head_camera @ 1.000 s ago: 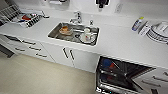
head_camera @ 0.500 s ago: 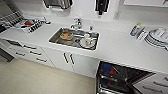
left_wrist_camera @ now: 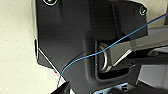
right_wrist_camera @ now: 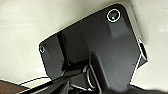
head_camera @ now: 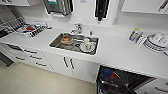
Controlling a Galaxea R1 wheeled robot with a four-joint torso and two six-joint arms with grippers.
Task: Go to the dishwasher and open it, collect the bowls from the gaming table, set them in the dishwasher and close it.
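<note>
A white counter [head_camera: 117, 53] is seen from above, with a steel sink [head_camera: 75, 43] set into it and a tap [head_camera: 78, 28] behind the basin. Dishes [head_camera: 86, 46] lie in the sink, one of them holding something orange. To the left on the counter stands a rack [head_camera: 30, 28] with assorted items; to the right a stack of plates [head_camera: 155, 42] is placed, with a small bottle [head_camera: 133, 34] just beside it. White cabinet doors [head_camera: 67, 63] with dark handles are fitted below the sink.

The dishwasher [head_camera: 120, 81] is found at the lower right, under the counter, standing open; its dark interior is exposed, and something blue and red is seen inside, probably loaded ware, though it is too blurred to name.

In both wrist views the dark plate of the robot is shown against a pale floor [left_wrist_camera: 15, 50], and a thin blue cable [left_wrist_camera: 105, 50] is draped across it in the left wrist view. The fingers of neither gripper can be made out, so whether they are wide or narrow cannot be told, and no place relative to them can be given for the dishwasher.
</note>
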